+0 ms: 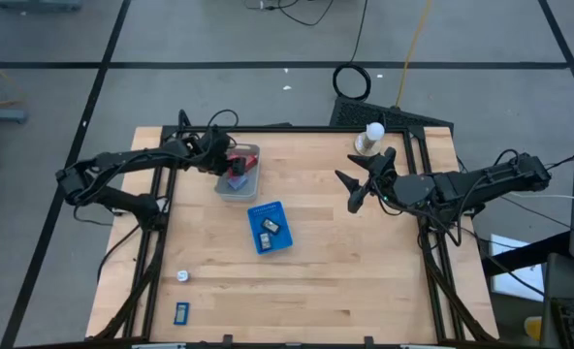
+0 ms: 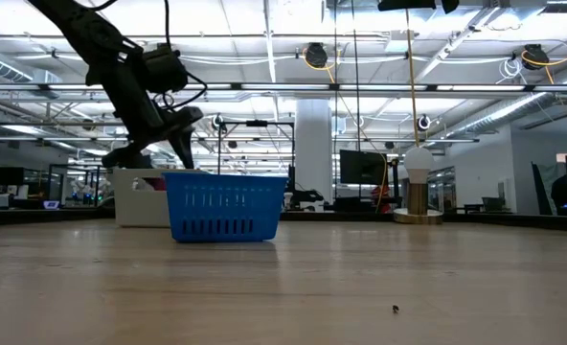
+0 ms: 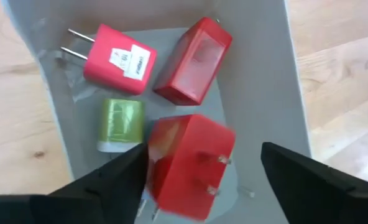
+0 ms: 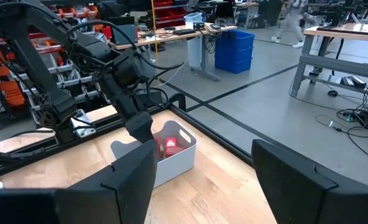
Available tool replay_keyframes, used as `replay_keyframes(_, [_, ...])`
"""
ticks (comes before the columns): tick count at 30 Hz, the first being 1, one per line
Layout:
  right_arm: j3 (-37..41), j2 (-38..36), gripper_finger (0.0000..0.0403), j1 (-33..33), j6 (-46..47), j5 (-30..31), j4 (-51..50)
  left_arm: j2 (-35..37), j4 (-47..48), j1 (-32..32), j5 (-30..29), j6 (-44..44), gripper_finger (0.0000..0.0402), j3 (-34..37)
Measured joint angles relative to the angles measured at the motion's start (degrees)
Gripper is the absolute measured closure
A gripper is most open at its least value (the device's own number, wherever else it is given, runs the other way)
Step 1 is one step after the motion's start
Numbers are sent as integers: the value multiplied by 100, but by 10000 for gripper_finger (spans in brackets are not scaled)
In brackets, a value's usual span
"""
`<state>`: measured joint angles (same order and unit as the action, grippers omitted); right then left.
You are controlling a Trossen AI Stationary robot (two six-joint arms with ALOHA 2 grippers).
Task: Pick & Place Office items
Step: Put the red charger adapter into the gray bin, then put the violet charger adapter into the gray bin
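Your left gripper (image 3: 199,165) is hanging over the grey tray (image 1: 222,186), jaws spread wide, gripping nothing; red charger (image 3: 190,163) is dropping between them. Four other pcs are sitting in tray already. Blue basket (image 1: 258,240) is holding some; two pcs (image 1: 182,312) are waiting nr front-left edge. R gripper (image 1: 365,179) is idling open, empty.

left end effector (image 1: 231,160) over grey tray (image 1: 251,190); blue basket (image 1: 271,229) mid-table
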<state>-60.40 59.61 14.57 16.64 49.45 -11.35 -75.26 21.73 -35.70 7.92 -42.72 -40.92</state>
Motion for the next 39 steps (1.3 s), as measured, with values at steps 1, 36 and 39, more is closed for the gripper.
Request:
replay_keyframes(1, [0,0,152,0,0,0,0,0,-4,0,44,-34,81,-1])
replay_keyframes(36, [-2,0,152,4,44,-34,-7,2332,4199,1092,138,-458,151,-2376])
replay_keyframes(39, [-2,0,152,4,42,-201,-31,2321,4631,1388,101,-526,151,-2680])
